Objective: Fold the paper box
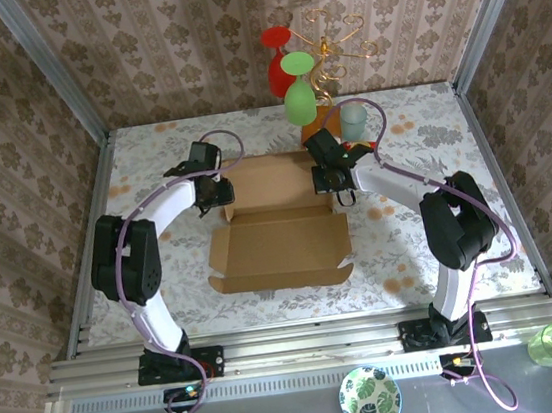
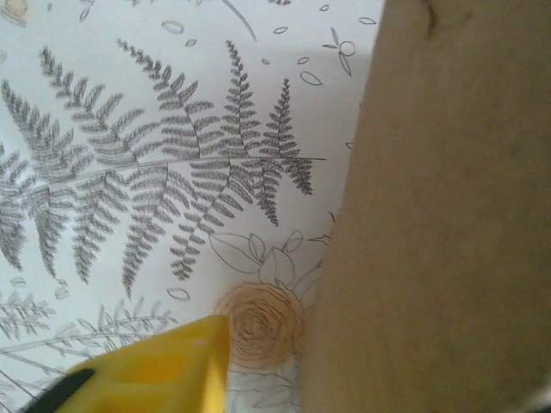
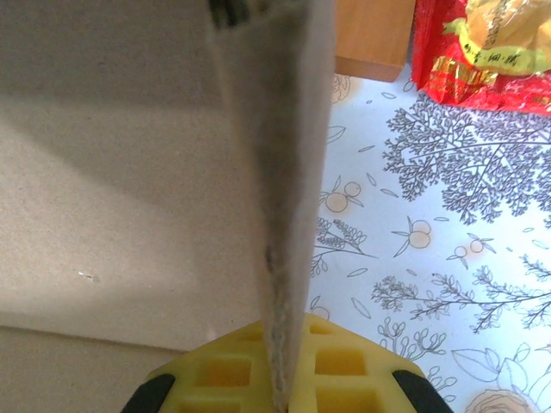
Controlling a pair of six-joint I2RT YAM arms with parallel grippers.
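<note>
Lying opened out at the middle of the surface point(image 1: 428, 127), between both arms: box point(image 1: 278, 236), plain brown card creased into panels and flaps. Looks light and thin, stiff across any one panel yet ready to hinge along a crease. Likely to slide on the surface if pushed from one side alone, so better braced from both. Probably dents or tears at an edge under a hard pinch; otherwise not fragile.

Right hand point(image 1: 340, 191) clenched on the raised right flap point(image 3: 280, 129), whose thin edge runs straight down between the yellow pads point(image 3: 344, 370) in the right wrist view. Left hand point(image 1: 216, 196) at the box's left side; in the left wrist view, one yellow finger point(image 2: 164, 370) just beside the card wall, with bare surface showing between them. Partly open, not clenched on anything; cannot tell whether closing.

Best taken at flap edges close to the creases, thin way between the pads, not flat on a panel's middle.
</note>
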